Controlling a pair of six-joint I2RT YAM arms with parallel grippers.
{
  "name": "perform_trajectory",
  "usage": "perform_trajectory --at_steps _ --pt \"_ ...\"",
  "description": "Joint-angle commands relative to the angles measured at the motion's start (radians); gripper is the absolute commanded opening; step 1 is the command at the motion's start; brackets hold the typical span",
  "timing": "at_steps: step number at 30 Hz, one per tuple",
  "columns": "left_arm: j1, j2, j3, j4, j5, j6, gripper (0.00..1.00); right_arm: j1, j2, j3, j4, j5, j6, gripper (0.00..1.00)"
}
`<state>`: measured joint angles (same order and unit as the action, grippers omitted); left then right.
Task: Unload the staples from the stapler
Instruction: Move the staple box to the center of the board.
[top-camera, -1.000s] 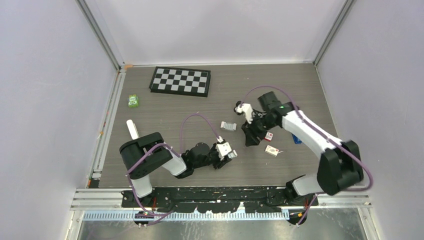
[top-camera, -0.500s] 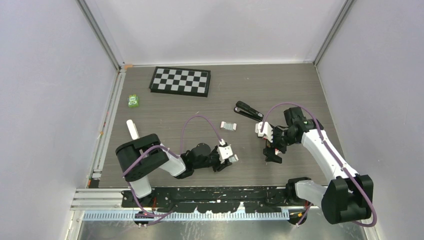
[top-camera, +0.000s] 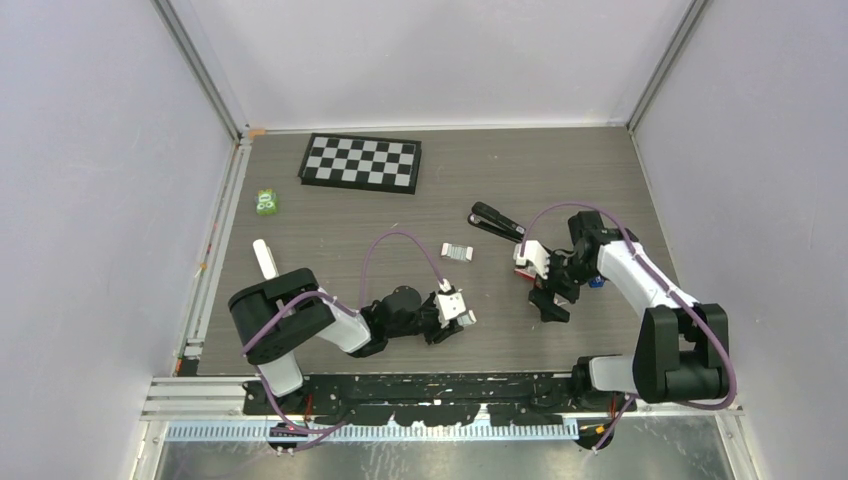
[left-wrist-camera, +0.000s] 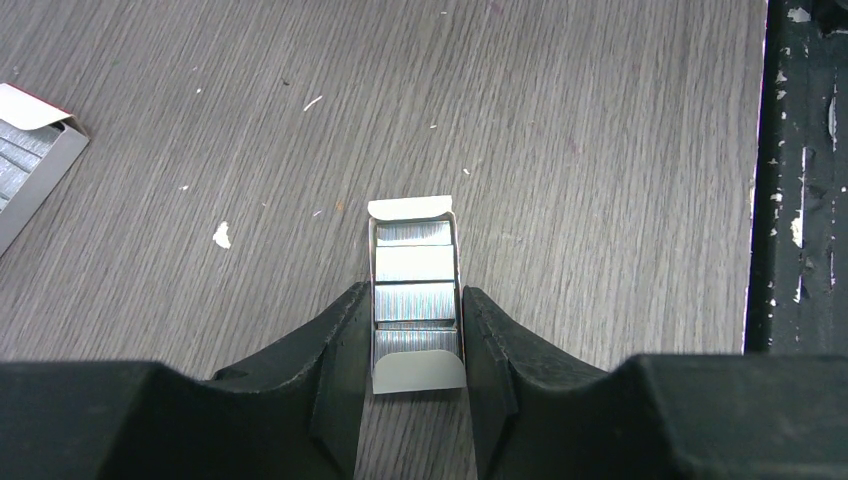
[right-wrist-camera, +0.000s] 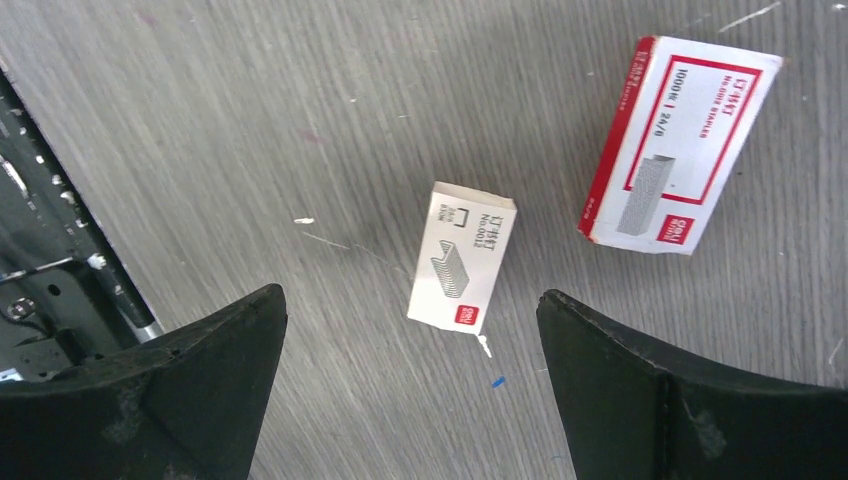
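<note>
Left hand (left-wrist-camera: 415, 302) clamped on open staple tray (left-wrist-camera: 414, 262), resting on table (left-wrist-camera: 600, 120) near centre. Right hand (right-wrist-camera: 408, 298) spread wide, empty, above white staple box (right-wrist-camera: 462, 257) and red-trimmed staple box (right-wrist-camera: 680, 145). Stapler (top-camera: 497, 221) lies apart, far-left of right hand; seems closed, too small to confirm.

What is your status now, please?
Left gripper shut on open staple tray. Right gripper open above white staple box, red staple box. Stapler lying apart, untouched.

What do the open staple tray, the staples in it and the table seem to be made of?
Staple tray: thin white card, matt, by its folded flaps. Staples: metal, shiny, with fine silvery lines. Table: probably laminate, matt grey, by its printed-looking wood grain.
</note>
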<state>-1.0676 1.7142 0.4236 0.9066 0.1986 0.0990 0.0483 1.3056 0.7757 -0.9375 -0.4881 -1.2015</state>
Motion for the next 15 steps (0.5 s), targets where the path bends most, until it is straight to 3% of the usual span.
perform_trajectory --at_steps 1,15 --pt "-0.006 -0.026 0.009 0.002 0.013 0.028 0.39 -0.003 0.019 0.017 0.088 0.037 0.064 0.99" --pt "-0.006 -0.042 0.004 0.002 0.019 0.025 0.4 0.069 0.106 -0.003 0.231 0.154 0.163 0.86"
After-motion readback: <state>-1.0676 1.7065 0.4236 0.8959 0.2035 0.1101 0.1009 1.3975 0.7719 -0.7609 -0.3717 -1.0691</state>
